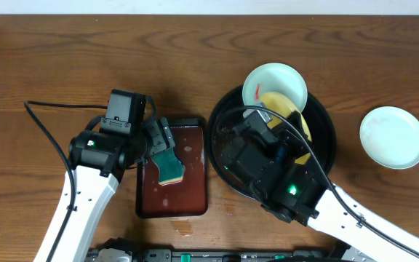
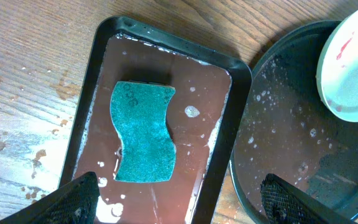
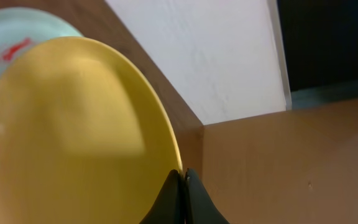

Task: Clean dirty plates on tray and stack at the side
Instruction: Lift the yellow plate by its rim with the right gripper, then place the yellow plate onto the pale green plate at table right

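The yellow plate (image 3: 73,137) is pinched at its rim by the right gripper (image 3: 183,177) and held tilted over the tray (image 1: 331,142) — apparently clear of it. A smeared mint plate (image 1: 278,78) is propped on the tray's far rim. The left gripper (image 2: 180,186) is spread above the sponge (image 2: 143,132).

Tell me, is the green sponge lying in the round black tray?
No, the sponge lies in the rectangular red-brown tray.

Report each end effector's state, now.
Left end effector: open, empty, above the wavy teal sponge.
Right end effector: closed on the rim of the round pale yellow plate.
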`<state>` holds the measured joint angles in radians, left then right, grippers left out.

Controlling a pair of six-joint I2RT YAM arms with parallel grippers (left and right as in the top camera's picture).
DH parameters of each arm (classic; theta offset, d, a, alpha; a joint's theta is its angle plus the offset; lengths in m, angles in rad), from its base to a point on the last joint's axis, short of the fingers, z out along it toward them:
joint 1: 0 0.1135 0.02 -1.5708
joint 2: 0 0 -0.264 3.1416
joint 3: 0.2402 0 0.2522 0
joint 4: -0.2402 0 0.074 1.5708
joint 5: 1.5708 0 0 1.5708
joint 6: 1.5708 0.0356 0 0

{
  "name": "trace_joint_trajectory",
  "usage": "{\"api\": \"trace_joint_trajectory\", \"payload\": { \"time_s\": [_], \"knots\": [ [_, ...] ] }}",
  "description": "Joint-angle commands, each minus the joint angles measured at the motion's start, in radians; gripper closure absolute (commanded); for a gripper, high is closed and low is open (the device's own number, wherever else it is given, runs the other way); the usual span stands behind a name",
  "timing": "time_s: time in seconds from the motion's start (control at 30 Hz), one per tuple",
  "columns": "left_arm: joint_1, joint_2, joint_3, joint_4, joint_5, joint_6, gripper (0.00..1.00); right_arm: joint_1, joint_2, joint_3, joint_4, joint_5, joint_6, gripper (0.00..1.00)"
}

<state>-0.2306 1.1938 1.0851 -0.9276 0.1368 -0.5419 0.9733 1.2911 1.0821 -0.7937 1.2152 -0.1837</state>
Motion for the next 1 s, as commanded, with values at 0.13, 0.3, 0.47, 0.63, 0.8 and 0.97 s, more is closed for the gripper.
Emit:
{"api": "trace_joint_trajectory", "payload": {
  "time_s": [0.13,0.3,0.47,0.63,0.8,0.97],
  "knots": [
    [0.005,0.001,0.002,-0.002,0.009,0.014,0.16,-0.012,-0.010,0.019,-0.011,-0.150,-0.047,0.99],
    [0.005,0.001,0.002,-0.002,0.009,0.014,0.16,-0.044,-0.010,0.019,-0.002,-0.149,0.013,0.99],
    [0.005,0.001,0.002,-0.002,0.009,0.014,0.16,-0.072,-0.010,0.019,-0.041,-0.130,0.078,0.99],
    [0.005,0.001,0.002,-0.002,0.009,0.014,0.16,-0.098,-0.009,0.019,-0.072,-0.143,0.162,0.99],
    [0.005,0.001,0.002,-0.002,0.009,0.014,0.16,-0.229,-0.009,0.019,-0.080,-0.365,0.403,0.99],
    [0.005,0.001,0.002,-0.002,0.009,0.014,0.16,-0.487,-0.010,0.019,-0.043,-0.580,0.497,0.99]
  ]
}}
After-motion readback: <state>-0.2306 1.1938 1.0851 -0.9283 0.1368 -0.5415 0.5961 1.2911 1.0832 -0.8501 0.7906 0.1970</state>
